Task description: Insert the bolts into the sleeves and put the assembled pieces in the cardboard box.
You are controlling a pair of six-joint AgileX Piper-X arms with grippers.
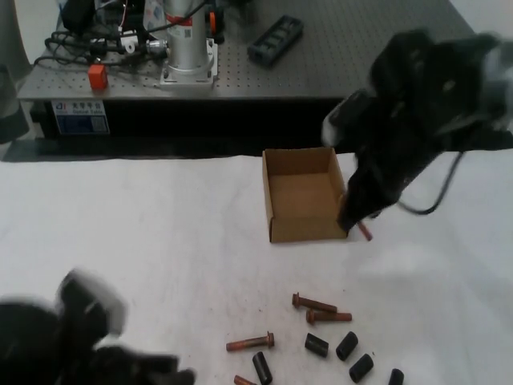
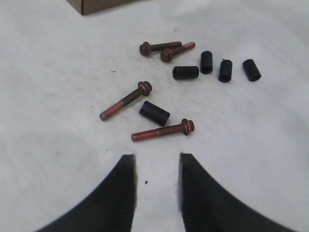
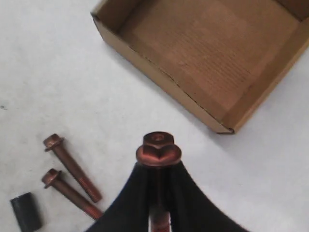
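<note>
Got bolt (image 3: 158, 149) clamped in right gripper (image 3: 158, 169), head toward wrist camera, just outside box (image 3: 154, 67) corner. Seeing left gripper (image 2: 155, 188) parted, holding nothing, over bench (image 2: 58, 96) near four loose bolts (image 2: 161, 129) and five sleeves (image 2: 154, 112), well apart from box.

White cover (image 1: 120, 241), perforated table (image 1: 361, 56), orange block (image 1: 97, 76)
</note>
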